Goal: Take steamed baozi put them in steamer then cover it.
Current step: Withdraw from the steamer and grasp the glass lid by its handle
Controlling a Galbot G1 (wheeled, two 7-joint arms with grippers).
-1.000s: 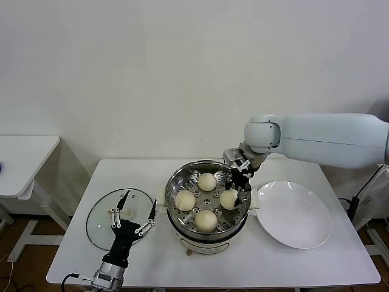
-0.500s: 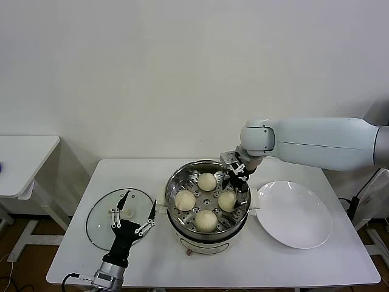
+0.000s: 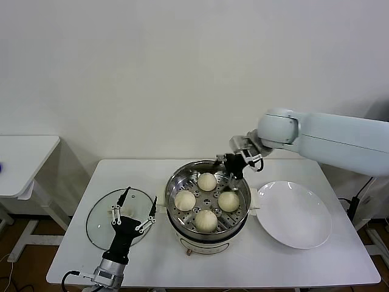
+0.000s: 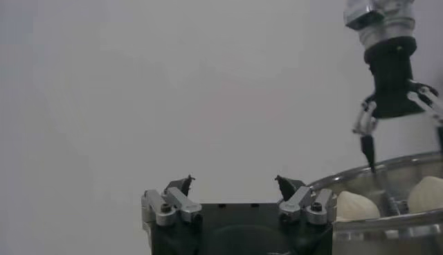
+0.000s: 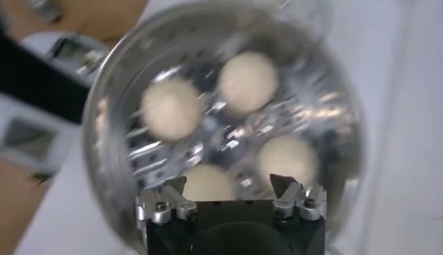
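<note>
Four cream-white baozi lie in the steel steamer [image 3: 176, 184]: one at the back [image 3: 207, 181], one on the left [image 3: 185, 200], one on the right [image 3: 228, 200], one in front [image 3: 206, 220]. They also show in the right wrist view [image 5: 248, 81]. My right gripper [image 3: 233, 166] is open and empty, above the steamer's back right rim. The glass cover [image 3: 100, 219] with its cream handle lies flat on the table left of the steamer. My left gripper [image 3: 134, 210] is open and empty, high over the cover's right side.
An empty white plate [image 3: 293, 214] lies right of the steamer. The steamer sits on a cream pot base [image 3: 203, 246] near the white table's [image 3: 316, 267] front edge. A second small table [image 3: 24, 161] stands at the far left.
My right gripper has let go of the right-hand baozi and risen up and back out of the steamer. The left gripper has barely moved.
</note>
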